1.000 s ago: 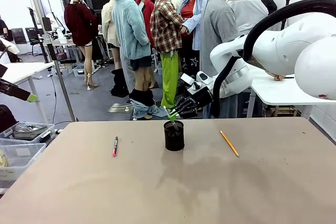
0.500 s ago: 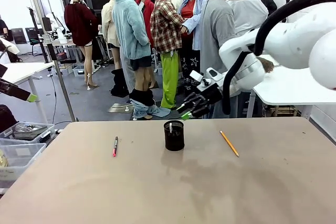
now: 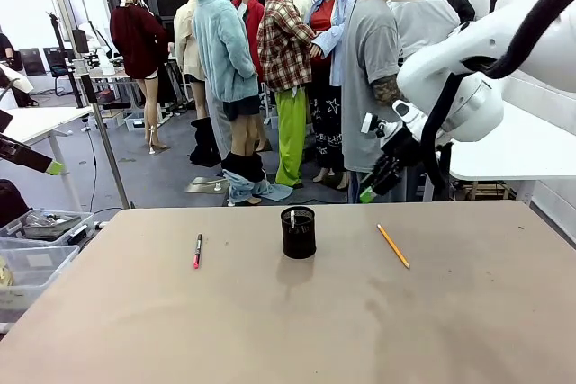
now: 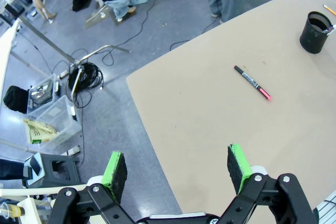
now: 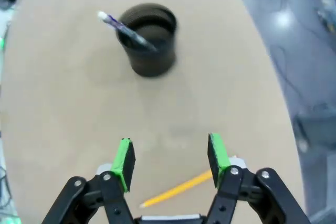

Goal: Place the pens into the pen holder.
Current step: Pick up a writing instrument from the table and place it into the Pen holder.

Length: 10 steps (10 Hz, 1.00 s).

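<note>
**Front view.** The right gripper (image 3: 369,192) hangs in the air above the far right part of the surface (image 3: 270,330) and carries nothing. The pen holder (image 3: 298,232) stands upright near the middle with a pale pen (image 3: 292,218) inside it. The pencil (image 3: 392,245) lies flat to its right, apart from it. The dark pen (image 3: 197,251) lies flat to its left, well apart.

**Left wrist view.** The left gripper (image 4: 176,166) is wide open and empty, high above the near corner of the surface. The dark pen (image 4: 252,83) lies ahead of it, and the pen holder (image 4: 316,25) stands farther off.

**Right wrist view.** The right gripper (image 5: 170,158) is partly open and empty. The pencil (image 5: 181,188) lies on the surface just below it, running slantwise under one finger. The pale pen (image 5: 123,29) leans against the holder's rim.

**Procedure, as I judge it.** The step in hand is picking up the pencil.
1. I roll the wrist until the jaws stand square across the shaft.
2. I centre on the pencil's middle and descend until the pads straddle it just above the surface.
3. I close gently, because a thin shaft can roll or pivot.
4. I lift, tilt the pencil upright and release it inside the rim, on the side away from the leaning pen.
</note>
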Each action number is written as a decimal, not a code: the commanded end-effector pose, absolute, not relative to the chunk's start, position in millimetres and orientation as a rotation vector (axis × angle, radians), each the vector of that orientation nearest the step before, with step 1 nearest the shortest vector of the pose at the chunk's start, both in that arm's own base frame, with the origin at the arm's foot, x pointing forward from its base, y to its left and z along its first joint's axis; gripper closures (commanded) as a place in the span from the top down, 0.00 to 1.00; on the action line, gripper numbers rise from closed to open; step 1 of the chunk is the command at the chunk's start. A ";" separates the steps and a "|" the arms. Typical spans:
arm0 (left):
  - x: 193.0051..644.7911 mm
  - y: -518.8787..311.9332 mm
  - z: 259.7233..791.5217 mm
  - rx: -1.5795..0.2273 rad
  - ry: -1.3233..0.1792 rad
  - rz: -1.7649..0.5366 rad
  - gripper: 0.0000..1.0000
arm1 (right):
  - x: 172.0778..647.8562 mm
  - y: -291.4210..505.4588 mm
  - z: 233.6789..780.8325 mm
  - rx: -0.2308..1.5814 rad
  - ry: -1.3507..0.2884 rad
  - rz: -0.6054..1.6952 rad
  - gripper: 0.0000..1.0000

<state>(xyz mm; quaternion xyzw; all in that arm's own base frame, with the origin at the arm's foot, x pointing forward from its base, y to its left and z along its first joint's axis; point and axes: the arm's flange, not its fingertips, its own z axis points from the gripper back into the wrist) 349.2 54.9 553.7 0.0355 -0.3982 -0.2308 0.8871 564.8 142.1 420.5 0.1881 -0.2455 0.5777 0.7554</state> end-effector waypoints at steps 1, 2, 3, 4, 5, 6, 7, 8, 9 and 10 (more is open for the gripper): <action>349.5 54.8 554.1 0.075 -0.829 -0.457 1.00 | 550.9 154.5 428.5 0.287 -0.277 1.068 0.70; 349.5 54.8 554.1 0.075 -0.829 -0.457 1.00 | 550.0 154.0 429.4 0.219 -0.217 0.985 0.70; 349.5 54.8 554.1 0.075 -0.829 -0.457 1.00 | 551.6 155.7 431.8 0.153 -0.144 0.919 0.70; 349.5 54.8 554.1 0.075 -0.829 -0.457 1.00 | 554.4 159.5 434.9 0.103 -0.051 0.857 0.70; 349.5 54.8 554.1 0.075 -0.829 -0.457 1.00 | 562.2 164.1 435.0 0.055 0.034 0.803 0.70; 349.5 54.8 554.1 0.075 -0.829 -0.457 1.00 | 571.1 171.8 431.7 -0.009 0.085 0.735 0.70; 349.5 54.8 554.1 0.075 -0.829 -0.457 1.00 | 580.6 180.7 425.8 -0.038 0.103 0.697 0.70; 349.5 54.8 554.1 0.075 -0.829 -0.457 1.00 | 588.0 186.2 417.8 -0.031 0.122 0.685 0.70; 349.5 54.8 554.1 0.075 -0.829 -0.457 1.00 | 597.0 192.2 406.1 -0.029 0.133 0.650 0.70; 349.5 54.8 554.1 0.075 -0.829 -0.457 1.00 | 604.2 197.5 392.0 -0.033 0.101 0.656 0.70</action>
